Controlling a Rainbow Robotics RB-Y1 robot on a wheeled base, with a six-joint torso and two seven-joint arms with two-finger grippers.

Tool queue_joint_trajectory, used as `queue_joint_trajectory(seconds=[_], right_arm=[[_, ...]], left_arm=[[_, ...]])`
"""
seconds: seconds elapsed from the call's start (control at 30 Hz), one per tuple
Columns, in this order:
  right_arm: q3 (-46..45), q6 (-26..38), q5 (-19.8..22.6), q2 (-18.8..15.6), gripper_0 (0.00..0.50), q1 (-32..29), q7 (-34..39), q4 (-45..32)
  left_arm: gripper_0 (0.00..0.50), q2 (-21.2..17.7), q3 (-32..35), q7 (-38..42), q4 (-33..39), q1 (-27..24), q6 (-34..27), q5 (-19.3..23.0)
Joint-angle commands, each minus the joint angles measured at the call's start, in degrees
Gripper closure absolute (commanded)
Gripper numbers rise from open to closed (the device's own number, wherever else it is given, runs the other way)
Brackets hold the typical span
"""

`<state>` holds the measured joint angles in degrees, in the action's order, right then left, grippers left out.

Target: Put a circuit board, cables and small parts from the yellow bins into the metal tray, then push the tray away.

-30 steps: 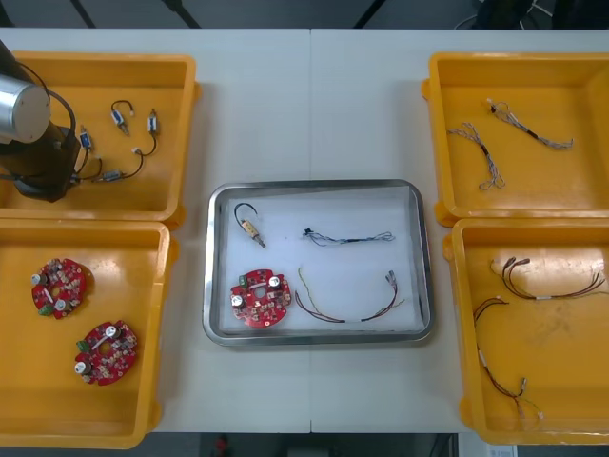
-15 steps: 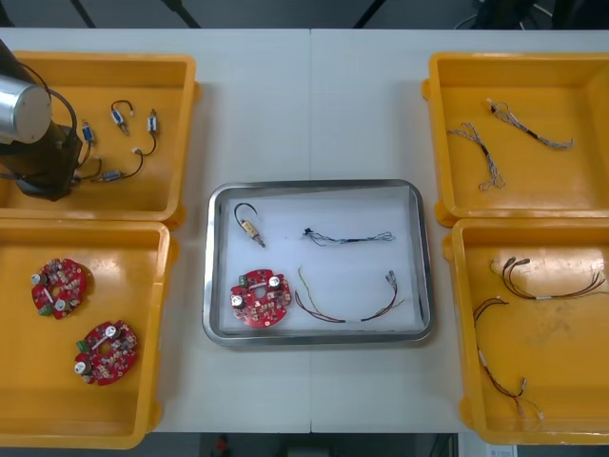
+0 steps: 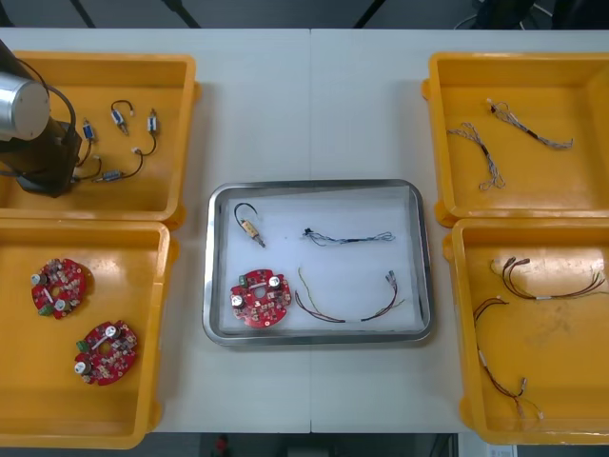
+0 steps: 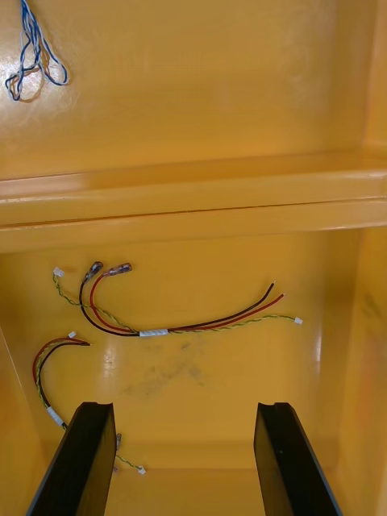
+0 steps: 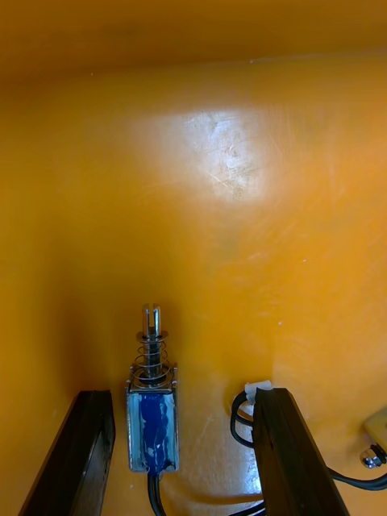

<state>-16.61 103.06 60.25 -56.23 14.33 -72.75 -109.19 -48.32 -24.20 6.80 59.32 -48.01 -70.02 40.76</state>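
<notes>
My left gripper [image 5: 184, 395] stands open low in the far left yellow bin [image 3: 176, 124]. A small metal part [image 5: 151, 407] with a blue body and a spring lies loose between its fingers, close to one of them. In the front view the left arm [image 3: 38, 143] covers that spot. The metal tray [image 3: 426, 257] holds a red circuit board [image 3: 260, 297], a small metal part [image 3: 250, 227], a blue and white cable [image 3: 347, 236] and a red and yellow cable [image 3: 347, 307]. My right gripper [image 4: 184, 407] is open above the red and black cables [image 4: 177, 322] in the near right bin.
Several more small metal parts [image 3: 119, 116] lie in the far left bin. The near left bin [image 3: 157, 324] holds two circuit boards [image 3: 62, 288]. Cables lie in the far right bin [image 3: 485, 152] and the near right bin [image 3: 547, 284].
My left gripper has opened, and the left arm has edged slightly toward the far side of its bin. Nothing in the tray has moved.
</notes>
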Motion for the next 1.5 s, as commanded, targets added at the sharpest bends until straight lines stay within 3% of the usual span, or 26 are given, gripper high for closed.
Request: queue_joint_trajectory(seconds=[0.03,0.47,0.67,1.0,1.5], right_arm=[[-1.7,-0.4,0.2,-2.7,0.000,-0.4,0.6,-0.3],[-1.7,-0.4,0.2,-2.7,0.000,-0.4,0.6,-0.3],[-1.7,-0.4,0.2,-2.7,0.000,-0.4,0.6,-0.3],[-1.7,-0.4,0.2,-2.7,0.000,-0.4,0.6,-0.3],[-1.7,-0.4,0.2,-2.7,0.000,-0.4,0.6,-0.3]], left_arm=[[0.000,-0.2,2.3,-2.4,1.1,-1.8,-0.8,-0.8],[0.000,-2.1,5.9,-5.7,4.3,-3.5,-10.8,0.3],[0.000,-2.1,5.9,-12.5,4.3,-3.2,-13.6,0.3],[0.000,-2.1,5.9,-13.5,4.2,-2.3,-12.7,0.0],[0.000,-1.5,5.7,-11.7,-2.4,-2.3,-4.1,0.8]])
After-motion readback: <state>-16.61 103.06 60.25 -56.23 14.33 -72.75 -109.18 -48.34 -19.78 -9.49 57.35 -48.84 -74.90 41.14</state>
